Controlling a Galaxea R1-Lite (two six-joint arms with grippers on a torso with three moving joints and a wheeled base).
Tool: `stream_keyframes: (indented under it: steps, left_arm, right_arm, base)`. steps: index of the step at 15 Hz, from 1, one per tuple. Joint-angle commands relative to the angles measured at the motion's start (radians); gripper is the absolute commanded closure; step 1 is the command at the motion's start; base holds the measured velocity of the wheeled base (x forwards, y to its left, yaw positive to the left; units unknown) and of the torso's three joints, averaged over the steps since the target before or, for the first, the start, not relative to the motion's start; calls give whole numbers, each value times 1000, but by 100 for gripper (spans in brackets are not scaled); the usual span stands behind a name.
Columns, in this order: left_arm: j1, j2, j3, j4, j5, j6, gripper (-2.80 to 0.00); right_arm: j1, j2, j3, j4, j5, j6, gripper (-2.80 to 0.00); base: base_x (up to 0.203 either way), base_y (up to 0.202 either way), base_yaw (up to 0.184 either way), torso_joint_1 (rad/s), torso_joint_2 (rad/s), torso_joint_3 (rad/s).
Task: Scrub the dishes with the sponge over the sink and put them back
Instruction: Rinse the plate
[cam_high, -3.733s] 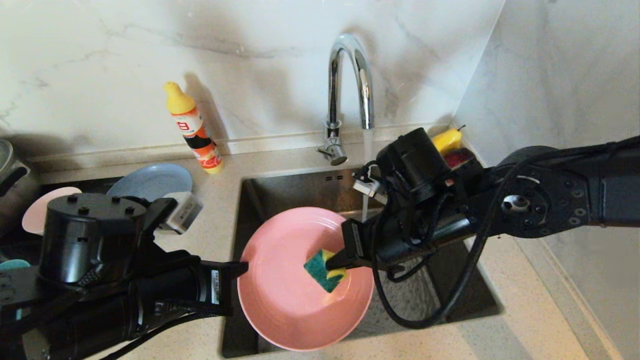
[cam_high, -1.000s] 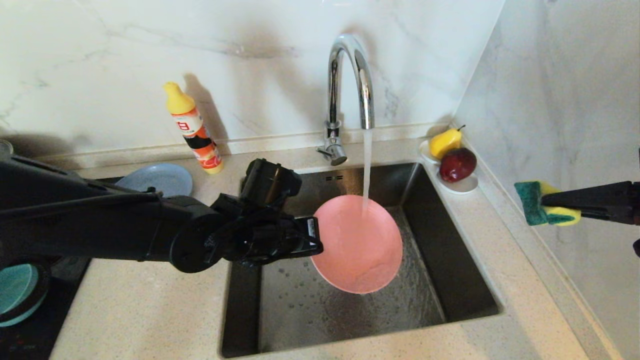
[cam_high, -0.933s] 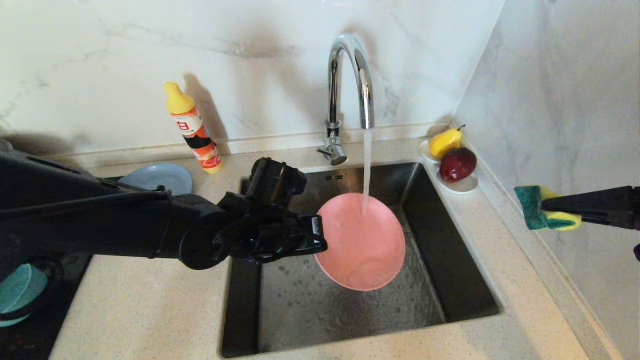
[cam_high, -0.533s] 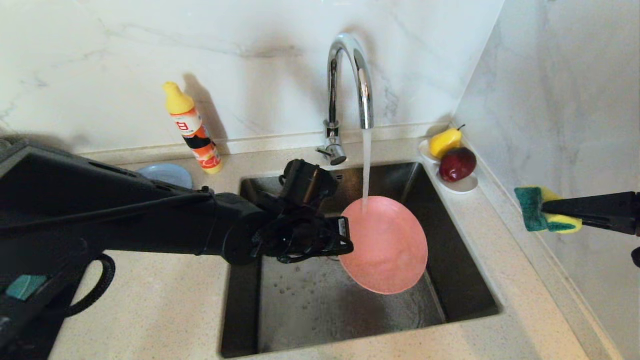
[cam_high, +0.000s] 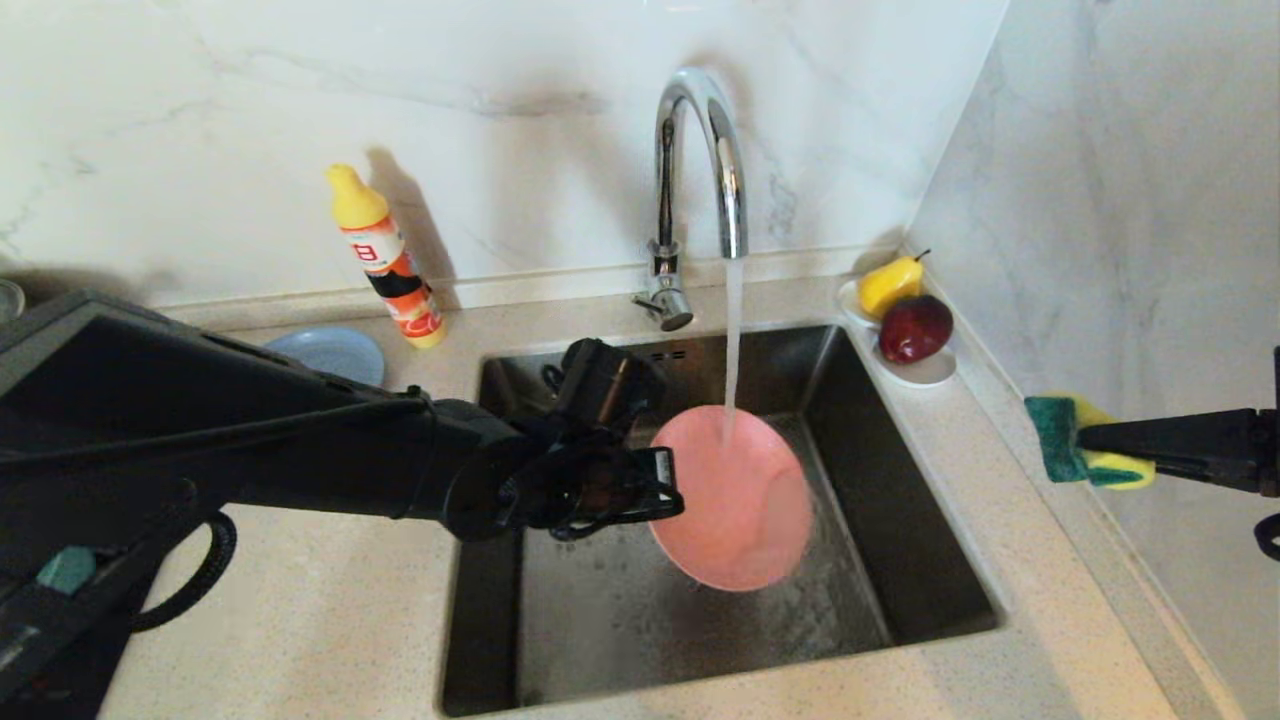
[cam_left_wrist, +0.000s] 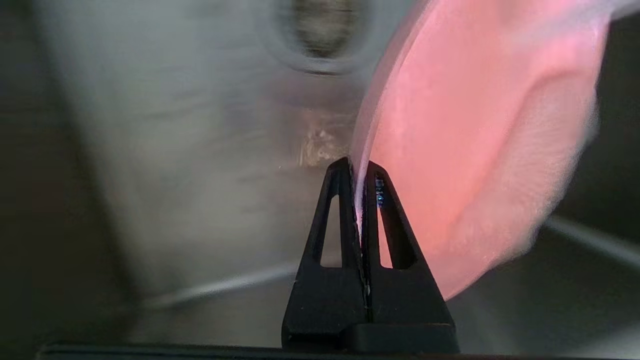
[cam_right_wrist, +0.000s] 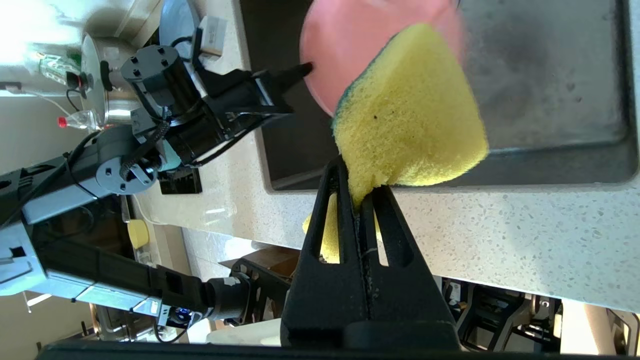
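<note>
Head view: we hold the salmon-pink plate (cam_high: 735, 500) tilted on edge over the sink (cam_high: 920, 560), and the stream from the faucet (cam_high: 700, 160) lands on its upper part. Our left gripper (cam_high: 668, 490) pinches the plate's left rim; in the left wrist view the two fingers (cam_left_wrist: 345, 210) are clamped tight on that rim, with the plate (cam_left_wrist: 475, 150) rising beyond them. Our right gripper (cam_high: 1085, 445) hangs off to the right, above the counter's right edge near the side wall, well apart from the sink, and it is clenched on the sponge (cam_high: 1070, 450), whose green side faces the sink. In the right wrist view the sponge (cam_right_wrist: 410, 125) sticks out past the closed fingertips, yellow side toward the camera.

On the counter (cam_high: 300, 600), the blue-grey plate (cam_high: 335, 350) lies at the back left, just beside the soap bottle (cam_high: 385, 255). At the sink's back right corner a small white dish (cam_high: 925, 375) carries a pear (cam_high: 892, 282) and a dark red fruit (cam_high: 915, 328).
</note>
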Motion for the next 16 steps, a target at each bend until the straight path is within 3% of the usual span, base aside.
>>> stream_keyframes:
  steps: [1, 3, 7, 10, 16]
  left_arm:
    - [36, -48, 45, 3, 35, 26, 0]
    - [87, -119, 98, 4, 85, 66, 0]
    - [207, -219, 159, -5, 256, 185, 0]
    - [236, -265, 182, -6, 268, 215, 0]
    - [236, -359, 169, -4, 265, 211, 0]
  right_arm:
    - [2, 10, 3, 0, 4, 4, 0]
    - [2, 11, 4, 0, 6, 4, 0]
    - [2, 28, 31, -2, 7, 5, 0]
    - [2, 37, 45, -11, 7, 5, 0]
    - [2, 54, 65, -26, 7, 4, 0]
  base:
    - [0, 0, 0, 0, 0, 0]
    - [0, 0, 0, 0, 0, 0]
    - [0, 0, 0, 0, 0, 0]
    - [0, 0, 0, 0, 0, 0]
    - [0, 0, 0, 0, 0, 0]
